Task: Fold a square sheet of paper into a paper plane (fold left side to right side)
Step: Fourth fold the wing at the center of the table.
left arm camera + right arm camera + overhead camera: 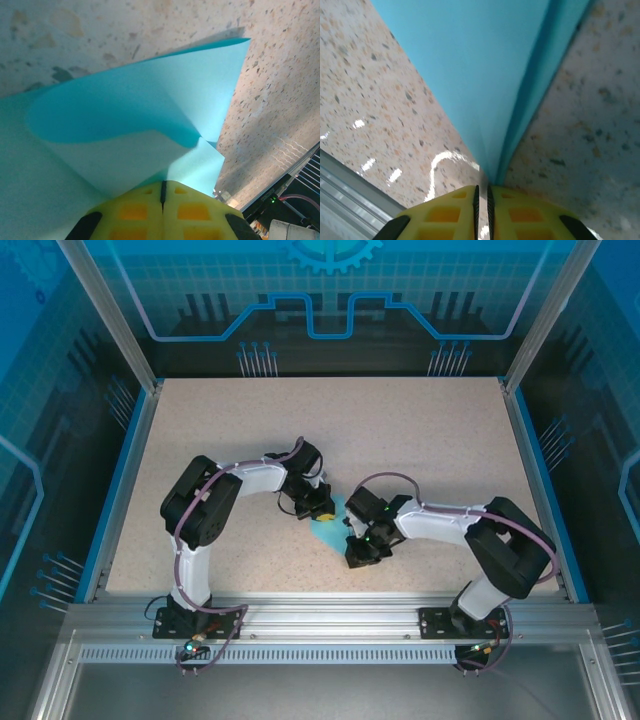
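Where pinched from one side, sheet (327, 531) is recorded as cyan, folded: curled flap clamped at left gripper (162, 185) tips, pointed end at right gripper (482, 188) fingertips, not yet gripped.

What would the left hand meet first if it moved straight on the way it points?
The paper: its curled sheet stands right ahead of the left hand, which seems to pinch its edge. The table lies beyond; depth is unclear.
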